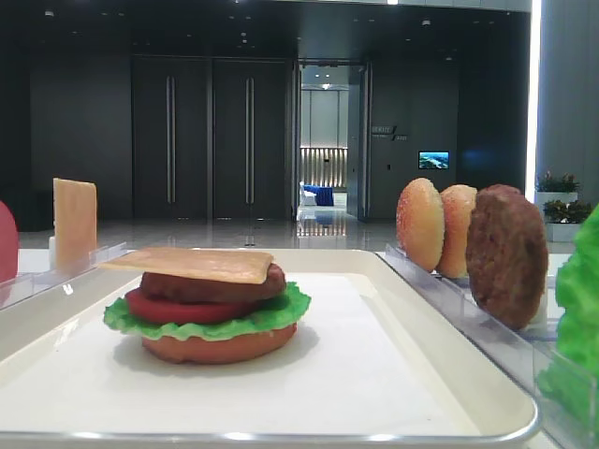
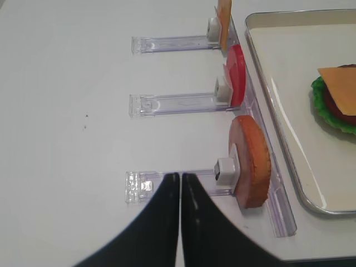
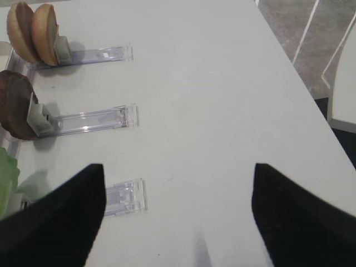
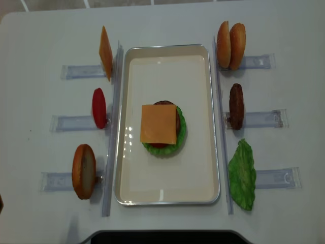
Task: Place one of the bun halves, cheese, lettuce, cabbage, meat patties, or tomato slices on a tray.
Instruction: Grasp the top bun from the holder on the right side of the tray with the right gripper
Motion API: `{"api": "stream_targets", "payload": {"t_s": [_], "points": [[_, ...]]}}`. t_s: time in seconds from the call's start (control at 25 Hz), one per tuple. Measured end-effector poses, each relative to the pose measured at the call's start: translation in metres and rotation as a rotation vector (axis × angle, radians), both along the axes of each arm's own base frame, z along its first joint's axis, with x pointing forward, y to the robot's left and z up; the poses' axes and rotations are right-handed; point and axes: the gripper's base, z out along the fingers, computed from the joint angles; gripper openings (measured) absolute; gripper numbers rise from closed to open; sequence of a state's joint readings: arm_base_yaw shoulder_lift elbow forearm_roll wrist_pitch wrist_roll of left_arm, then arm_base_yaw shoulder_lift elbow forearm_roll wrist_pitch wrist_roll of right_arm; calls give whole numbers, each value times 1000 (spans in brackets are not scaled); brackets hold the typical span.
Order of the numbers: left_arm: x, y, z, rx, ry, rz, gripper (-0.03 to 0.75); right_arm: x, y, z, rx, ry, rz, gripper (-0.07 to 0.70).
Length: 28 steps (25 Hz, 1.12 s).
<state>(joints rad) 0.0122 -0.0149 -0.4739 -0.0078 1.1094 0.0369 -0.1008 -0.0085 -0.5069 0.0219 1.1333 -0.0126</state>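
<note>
Your right gripper [image 3: 178, 217] hangs with its dark fingers spread wide and nothing between them, over bare table beside the clear racks [image 3: 92, 119]; your left gripper [image 2: 181, 214] is pressed closed, finger against finger, empty, just short of the rack that carries the flat bottom bun [image 2: 251, 161].

Out from the right claw, the lettuce [image 3: 6, 178] sits at the near rack, one of the meat patties [image 3: 16, 111] stands on edge in the middle rack, and the bun halves [image 3: 34, 32] stand side by side in the far one; the seeded tops show best in the low front view [image 1: 421, 224].

On the tray [image 4: 133, 162] the stack already runs bottom bun, lettuce, tomato, patty, with the cheese [image 4: 159, 123] on top; so the domed top looks like the piece to fetch, though that is my reading.

Keep the fingers wide, line them across the bun's thickness rather than its face, and lift it straight out of the rack before swinging inward; come down level over the cheese, since a tilted release could slide the slice off or topple the stack.
</note>
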Motion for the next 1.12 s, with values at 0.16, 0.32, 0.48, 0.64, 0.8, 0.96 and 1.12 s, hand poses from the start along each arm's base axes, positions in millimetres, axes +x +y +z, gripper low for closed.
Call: {"api": "stream_targets", "payload": {"t_s": [0.16,0.32,0.48,0.64,0.8,0.96,1.12], "points": [[0,0,0,0,0,0,-7,0,0,0,0,0,0,518],[0,0,0,0,0,0,-7,0,0,0,0,0,0,518],[0,0,0,0,0,0,-7,0,0,0,0,0,0,518],[0,0,0,0,0,0,-7,0,0,0,0,0,0,518],[0,0,0,0,0,0,-7,0,0,0,0,0,0,518],[0,0,0,0,0,0,-7,0,0,0,0,0,0,518],[0,0,0,0,0,0,-7,0,0,0,0,0,0,518]]}}
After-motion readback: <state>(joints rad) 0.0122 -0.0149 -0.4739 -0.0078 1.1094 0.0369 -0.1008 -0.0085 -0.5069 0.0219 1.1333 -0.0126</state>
